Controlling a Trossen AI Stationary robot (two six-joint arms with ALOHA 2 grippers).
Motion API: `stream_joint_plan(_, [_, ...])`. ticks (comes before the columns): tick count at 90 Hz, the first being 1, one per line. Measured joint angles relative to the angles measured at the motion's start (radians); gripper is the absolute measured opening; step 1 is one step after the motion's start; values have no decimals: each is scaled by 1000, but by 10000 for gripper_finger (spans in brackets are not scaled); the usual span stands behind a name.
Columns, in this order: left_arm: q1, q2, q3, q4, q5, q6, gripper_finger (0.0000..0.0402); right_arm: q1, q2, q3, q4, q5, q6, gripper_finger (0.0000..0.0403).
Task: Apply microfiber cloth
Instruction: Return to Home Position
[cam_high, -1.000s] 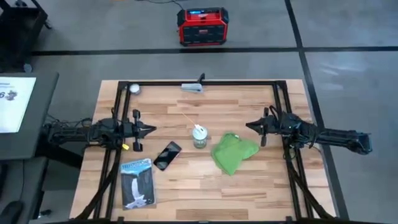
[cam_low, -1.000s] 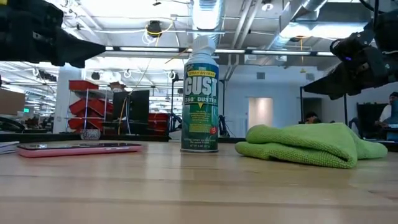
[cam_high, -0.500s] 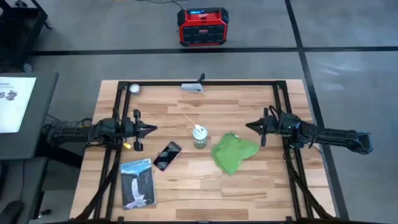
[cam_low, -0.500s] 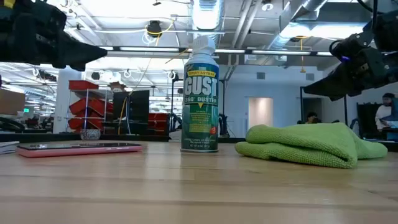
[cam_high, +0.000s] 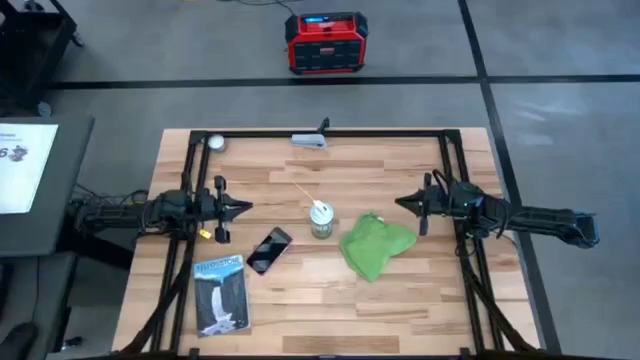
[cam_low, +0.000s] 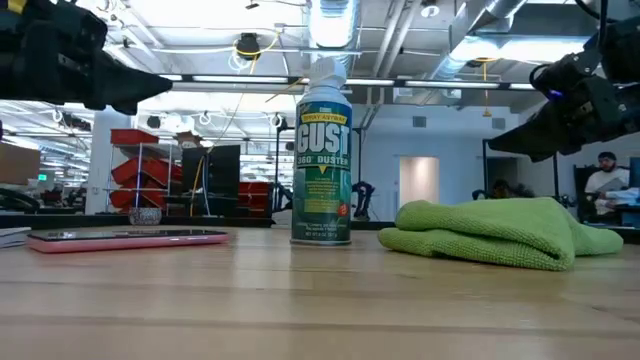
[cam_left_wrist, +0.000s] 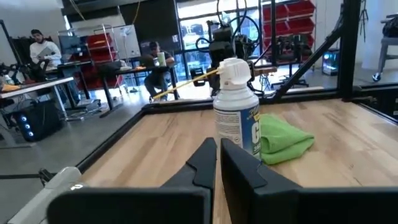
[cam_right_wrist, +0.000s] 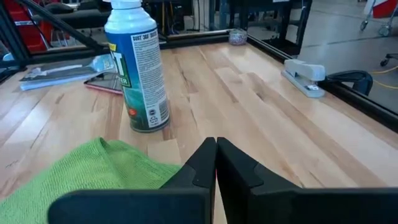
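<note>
Microfiber cloth (cam_high: 376, 246) lies in a rumpled bright green heap on the tabletop (cam_high: 400, 310), a little to the right of its middle. No gripper touches it. Just beside the cloth, on the side toward the left edge, the spray can (cam_high: 321, 219) stands upright, and its thin straw points toward the back left corner. The pink phone (cam_high: 269, 249) lies flat near the can, further toward the left edge and apart from it. The blue-grey booklet (cam_high: 220, 293) lies flat close to the front left corner. A stapler (cam_high: 309, 140) rests at the back edge, and a small round container sits in the back left corner.

The left gripper (cam_high: 243, 208) hangs above the wood near the left edge and points toward the middle. Its fingers are pressed together and carry nothing. The right gripper (cam_high: 402, 202) hangs near the right edge, facing the left one, well above the cloth. Its fingers are also closed and empty.
</note>
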Motion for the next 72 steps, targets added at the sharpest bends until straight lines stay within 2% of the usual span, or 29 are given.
stream_joint_plan(6, [-41,57,3,23,-26,-3,0,0,0,0,0,0,0,0])
stream_joint_plan(13, [-76,119,13,9,-7,-3,0,0,0,0,2,-1,0,0])
stream_joint_plan(29, [-96,201,19,-3,-2,-5,0,0,0,0,4,-2,0,0])
stream_joint_plan(72, [-96,248,23,-19,-1,-5,0,0,0,0,6,-2,1,0])
